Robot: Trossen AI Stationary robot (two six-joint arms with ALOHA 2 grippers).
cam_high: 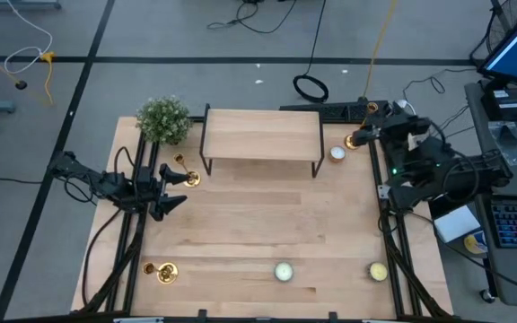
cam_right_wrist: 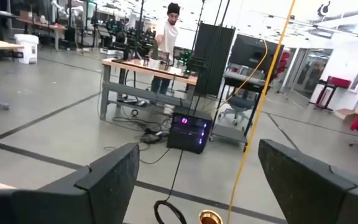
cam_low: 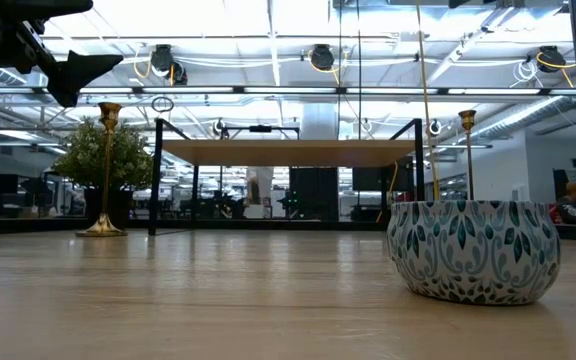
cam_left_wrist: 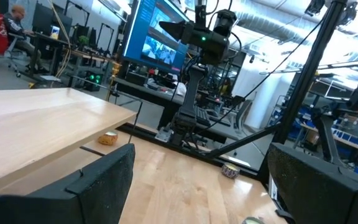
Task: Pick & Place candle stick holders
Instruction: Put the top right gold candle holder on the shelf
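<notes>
Three gold candlesticks stand upright on their round bases on the wooden table. One is beside the plant, one is at the near left corner, and one is at the far right. My left gripper is open and empty, hovering just near of the first candlestick and about level with its top. My right gripper is open and empty above the far-right candlestick. That candlestick's gold top shows low between the fingers, apart from them.
A wooden riser shelf on black legs stands at the far middle, with a green bushy plant to its left. Tealights sit at the far right and along the near edge. A patterned bowl stands close in the low view.
</notes>
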